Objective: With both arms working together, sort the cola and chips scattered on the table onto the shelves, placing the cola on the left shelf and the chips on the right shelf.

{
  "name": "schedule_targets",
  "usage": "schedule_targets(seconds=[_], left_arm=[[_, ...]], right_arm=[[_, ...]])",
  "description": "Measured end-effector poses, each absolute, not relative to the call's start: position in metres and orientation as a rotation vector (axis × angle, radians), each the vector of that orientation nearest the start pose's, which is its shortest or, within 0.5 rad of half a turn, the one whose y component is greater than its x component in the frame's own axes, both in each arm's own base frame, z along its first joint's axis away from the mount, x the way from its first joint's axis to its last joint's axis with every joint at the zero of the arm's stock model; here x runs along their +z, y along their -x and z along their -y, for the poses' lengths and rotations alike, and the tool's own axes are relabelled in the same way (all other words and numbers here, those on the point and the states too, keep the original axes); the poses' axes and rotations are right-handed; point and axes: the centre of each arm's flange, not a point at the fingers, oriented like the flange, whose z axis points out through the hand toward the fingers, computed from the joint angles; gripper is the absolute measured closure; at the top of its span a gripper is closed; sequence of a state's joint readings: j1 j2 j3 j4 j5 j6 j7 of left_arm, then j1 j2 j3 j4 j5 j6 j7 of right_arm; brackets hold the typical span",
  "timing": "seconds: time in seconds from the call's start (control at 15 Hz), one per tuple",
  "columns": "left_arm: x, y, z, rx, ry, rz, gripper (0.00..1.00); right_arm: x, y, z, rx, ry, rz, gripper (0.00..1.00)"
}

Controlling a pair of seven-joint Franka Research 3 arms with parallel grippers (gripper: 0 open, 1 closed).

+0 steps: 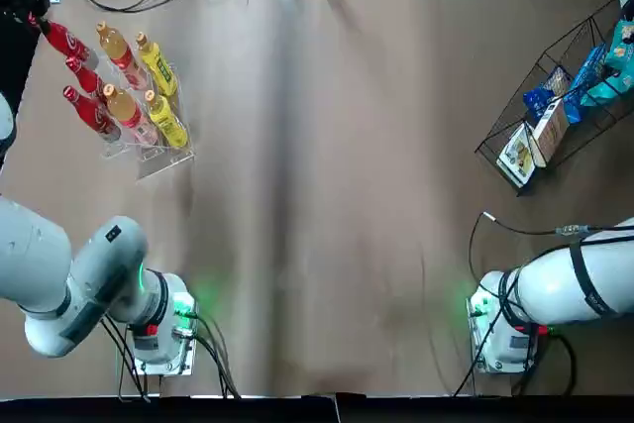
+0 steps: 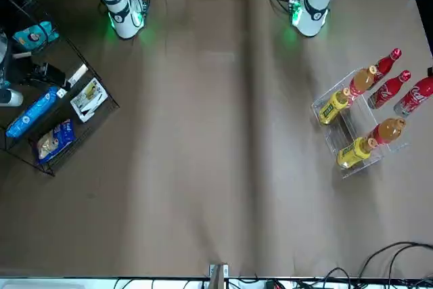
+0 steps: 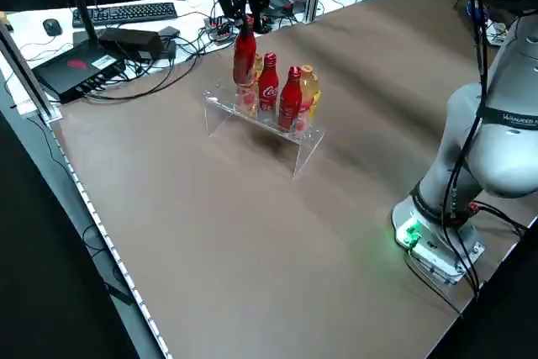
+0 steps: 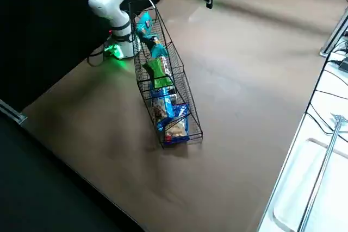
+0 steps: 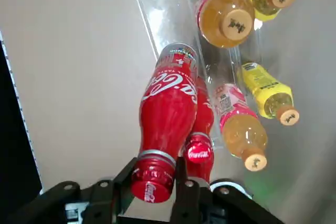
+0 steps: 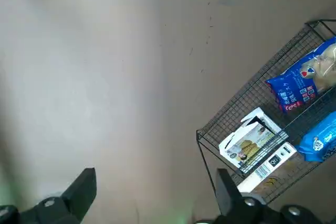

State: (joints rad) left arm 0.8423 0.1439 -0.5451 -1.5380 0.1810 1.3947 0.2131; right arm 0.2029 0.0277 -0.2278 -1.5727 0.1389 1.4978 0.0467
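My left gripper [image 5: 155,182] is shut on the cap end of a red cola bottle [image 5: 168,103], holding it at the back row of the clear left shelf [image 3: 307,145]. I cannot tell whether its base touches the rack. Two more cola bottles [image 3: 268,81] [image 3: 290,98] stand on that shelf. In the top view the held cola [image 1: 65,40] is at the far left. My right gripper [image 6: 155,192] hangs open and empty, high over the table beside the black wire right shelf [image 4: 196,129]. A green chips packet [image 4: 157,71] and two teal ones [image 4: 144,25] [image 4: 159,51] lie in it.
Orange and yellow bottles [image 1: 149,96] fill the rest of the clear rack. Blue bags [image 4: 174,112] and a white box [image 6: 252,142] lie at the wire rack's lower end. Cables and equipment [image 3: 126,39] line the table's far edge. Both arm bases [image 1: 158,329] [image 1: 505,329] glow green.
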Motion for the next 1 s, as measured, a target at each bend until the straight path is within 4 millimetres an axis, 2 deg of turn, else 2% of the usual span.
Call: schedule_targets(seconds=[0.4,0.73,1.0], left_arm=[[0.530,-0.546,-0.214,0.428,3.097,0.157,0.69],[0.509,-0.555,-0.216,0.447,3.112,0.189,0.69],[0.498,-0.557,-0.220,0.468,3.122,0.192,0.69]], right_arm=[[0.600,-0.554,-0.020,0.157,3.030,-0.031,0.00],[0.596,-0.556,-0.014,0.141,3.090,-0.017,0.00],[0.577,-0.560,-0.025,0.116,3.092,0.022,0.00]])
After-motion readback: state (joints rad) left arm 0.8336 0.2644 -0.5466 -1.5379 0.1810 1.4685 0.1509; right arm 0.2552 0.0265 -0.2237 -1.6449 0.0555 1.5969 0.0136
